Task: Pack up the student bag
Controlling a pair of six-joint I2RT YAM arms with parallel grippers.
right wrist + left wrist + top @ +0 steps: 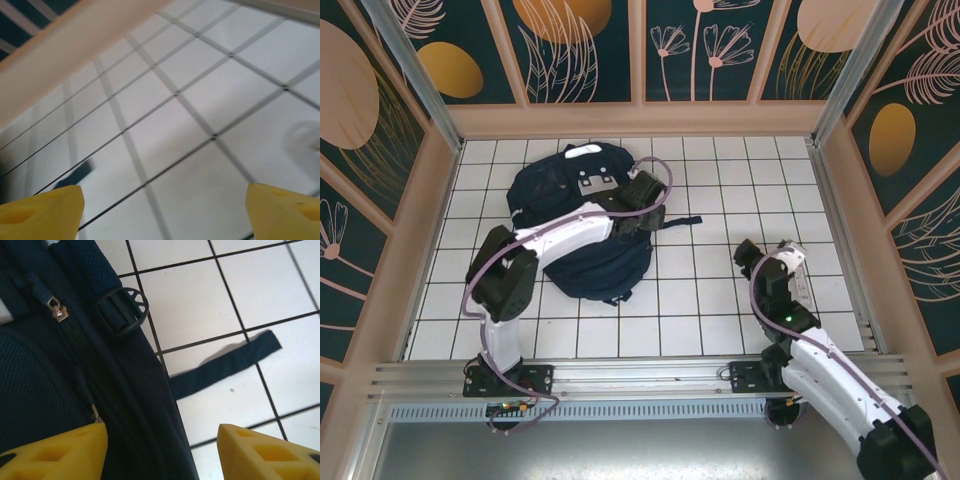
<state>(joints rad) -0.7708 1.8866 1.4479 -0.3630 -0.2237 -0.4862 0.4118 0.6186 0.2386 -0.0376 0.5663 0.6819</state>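
Observation:
The student bag [582, 240], a big navy-blue backpack with white patches near its top, lies flat on the white tiled floor at the back left. My left gripper [642, 200] hovers over the bag's right edge. In the left wrist view the left gripper [162, 452] is open, and its yellow fingertips [65, 450] stand apart over the bag's side seam [130, 405] without touching it. A zip pull [59, 315], a round buckle [123, 311] and a loose strap end [225, 365] show there. My right gripper [752, 256] is open over bare tiles, right of the bag, with nothing between its fingers [162, 212].
Wooden walls [640, 120] with patterned panels enclose the tiled floor [740, 180] on three sides. A metal rail [650, 375] runs along the near edge by the arm bases. The bag's strap [680, 222] trails onto the tiles towards the middle.

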